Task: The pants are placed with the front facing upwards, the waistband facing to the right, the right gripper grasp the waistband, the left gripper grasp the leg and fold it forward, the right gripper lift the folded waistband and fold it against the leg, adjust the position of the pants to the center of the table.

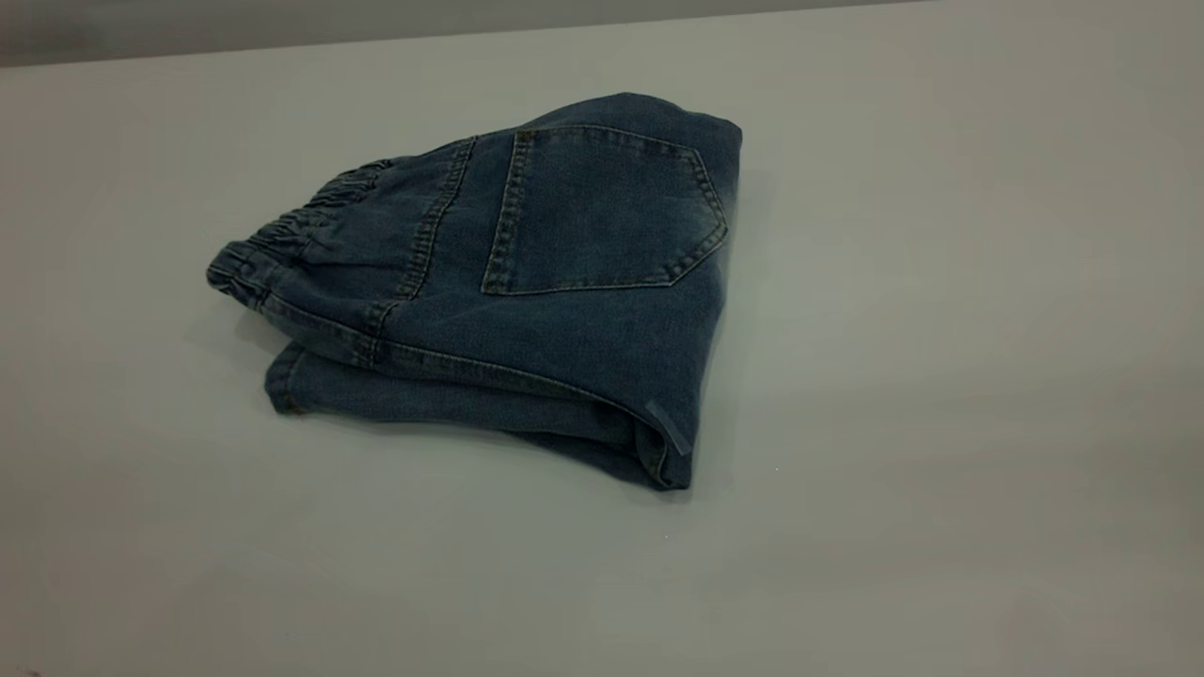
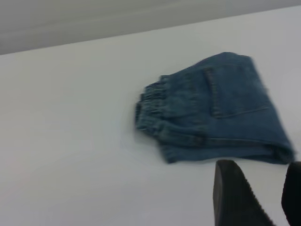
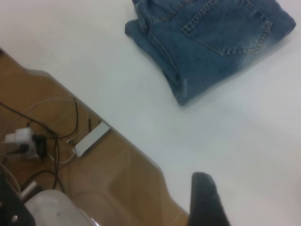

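Observation:
The pants (image 1: 564, 310) lie folded into a compact bundle near the middle of the white table (image 1: 941, 376), a patch pocket facing up. The gathered waistband (image 1: 282, 235) sits along the bundle's left side in the exterior view, stacked over the leg layer. Neither arm appears in the exterior view. In the left wrist view my left gripper (image 2: 261, 165) hovers open over bare table, short of the pants (image 2: 221, 113) and the waistband (image 2: 150, 106). The right wrist view shows one finger (image 3: 207, 202) of my right gripper (image 3: 256, 188), open, well clear of the pants (image 3: 211, 42).
The right wrist view looks past the table's edge (image 3: 122, 136) to a wooden floor with loose cables (image 3: 42, 136), a white power strip (image 3: 91, 139) and a pale rounded object (image 3: 51, 209). Bare tabletop surrounds the pants on all sides.

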Motion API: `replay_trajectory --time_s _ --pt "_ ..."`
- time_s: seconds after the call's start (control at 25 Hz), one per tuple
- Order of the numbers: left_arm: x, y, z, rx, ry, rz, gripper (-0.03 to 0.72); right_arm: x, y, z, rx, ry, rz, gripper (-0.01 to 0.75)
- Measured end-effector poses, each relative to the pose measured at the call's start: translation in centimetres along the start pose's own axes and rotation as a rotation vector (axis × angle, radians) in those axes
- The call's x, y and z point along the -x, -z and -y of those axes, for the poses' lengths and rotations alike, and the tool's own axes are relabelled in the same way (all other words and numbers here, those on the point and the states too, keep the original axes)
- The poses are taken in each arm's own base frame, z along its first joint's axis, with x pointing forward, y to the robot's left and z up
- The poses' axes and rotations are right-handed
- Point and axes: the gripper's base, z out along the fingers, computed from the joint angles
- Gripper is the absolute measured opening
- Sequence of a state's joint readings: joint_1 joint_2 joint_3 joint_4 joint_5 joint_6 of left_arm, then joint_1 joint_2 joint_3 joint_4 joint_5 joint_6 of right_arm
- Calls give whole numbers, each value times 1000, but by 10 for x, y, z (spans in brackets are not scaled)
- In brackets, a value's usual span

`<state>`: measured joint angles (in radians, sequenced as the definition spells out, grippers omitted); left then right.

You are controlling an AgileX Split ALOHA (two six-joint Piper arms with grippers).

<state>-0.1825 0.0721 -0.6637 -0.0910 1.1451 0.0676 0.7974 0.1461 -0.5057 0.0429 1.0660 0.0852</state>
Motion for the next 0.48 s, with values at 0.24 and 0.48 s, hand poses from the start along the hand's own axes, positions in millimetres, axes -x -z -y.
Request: replay_trajectory --time_s 0.24,0.48 --pt "-20 -31 -4 25 -3 -74 258 0 0 0 -1 -3 0 371" --pt "-25 -35 -8 57 -42 -94 258 0 0 0 0 -3 -1 371"
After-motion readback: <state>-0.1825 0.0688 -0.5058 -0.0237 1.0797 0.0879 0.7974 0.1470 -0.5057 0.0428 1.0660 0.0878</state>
